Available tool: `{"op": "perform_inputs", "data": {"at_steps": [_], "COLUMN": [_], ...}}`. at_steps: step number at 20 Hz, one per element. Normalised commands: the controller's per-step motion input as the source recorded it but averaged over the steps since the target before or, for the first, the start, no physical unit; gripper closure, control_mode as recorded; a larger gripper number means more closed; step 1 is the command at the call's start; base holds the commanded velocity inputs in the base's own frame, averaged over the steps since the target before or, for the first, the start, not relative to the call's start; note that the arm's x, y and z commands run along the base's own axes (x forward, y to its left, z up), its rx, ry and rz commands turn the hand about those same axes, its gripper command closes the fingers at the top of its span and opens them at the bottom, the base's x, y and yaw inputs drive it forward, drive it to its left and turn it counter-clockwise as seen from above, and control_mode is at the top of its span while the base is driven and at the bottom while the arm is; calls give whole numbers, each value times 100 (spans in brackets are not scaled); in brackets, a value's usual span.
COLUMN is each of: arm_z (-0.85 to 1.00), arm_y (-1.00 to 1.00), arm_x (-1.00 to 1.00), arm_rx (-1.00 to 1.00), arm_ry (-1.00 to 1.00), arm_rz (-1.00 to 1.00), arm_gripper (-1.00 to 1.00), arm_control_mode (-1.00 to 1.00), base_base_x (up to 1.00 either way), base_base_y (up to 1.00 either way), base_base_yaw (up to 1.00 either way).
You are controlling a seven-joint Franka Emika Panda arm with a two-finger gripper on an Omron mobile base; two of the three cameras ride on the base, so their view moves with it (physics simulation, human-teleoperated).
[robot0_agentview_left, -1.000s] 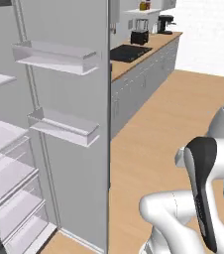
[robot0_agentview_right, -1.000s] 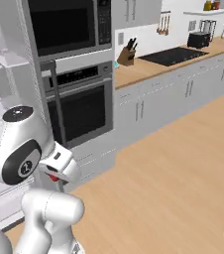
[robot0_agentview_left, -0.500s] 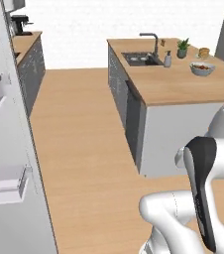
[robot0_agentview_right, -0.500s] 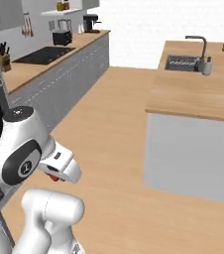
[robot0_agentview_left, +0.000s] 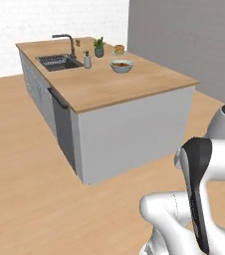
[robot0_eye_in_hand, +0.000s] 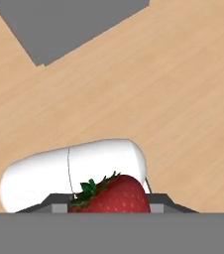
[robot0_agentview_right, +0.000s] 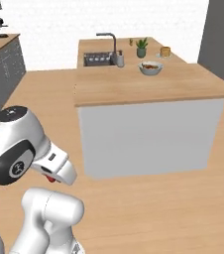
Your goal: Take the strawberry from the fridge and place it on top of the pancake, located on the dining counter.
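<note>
A: What have we got, biggest thing first?

B: The dining counter (robot0_agentview_left: 134,84) stands ahead of my base, a long wooden surface with a sink (robot0_agentview_left: 59,62) at its far end. Near the sink I see a white fruit bowl (robot0_agentview_left: 121,65), a small potted plant (robot0_agentview_left: 99,47), a soap bottle (robot0_agentview_left: 87,60), and past the bowl the pancake (robot0_agentview_right: 165,51) on its plate.

A: And the berry?

B: The strawberry (robot0_eye_in_hand: 111,194) is clamped between my fingers; in the hand view it sits right at the bottom edge, green leaves up, over bare wood floor (robot0_eye_in_hand: 173,89).

A: What worries you?

B: Distance, mostly. The pancake is at the far side of the surface, well apart from me. If I reach from here, I expect the arm would stretch out and the drop would be sloppy. The berry is round, so I think it could roll off the stack. I could also mistake the bowl for the target.
</note>
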Motion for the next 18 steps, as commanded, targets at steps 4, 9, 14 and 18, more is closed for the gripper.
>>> {"op": "perform_inputs", "data": {"at_steps": [4,9,14,18], "arm_z": [0,0,0,0], "arm_y": [0,0,0,0], "arm_x": [0,0,0,0], "arm_rx": [0,0,0,0], "arm_ry": [0,0,0,0], "arm_rz": [0,0,0,0], "arm_gripper": [100,100,100,100], "arm_control_mode": [100,100,100,100], "base_base_x": [86,77,65,70], "base_base_y": [-100,-100,-100,-100], "base_base_yaw": [-8,4,15,24]}}
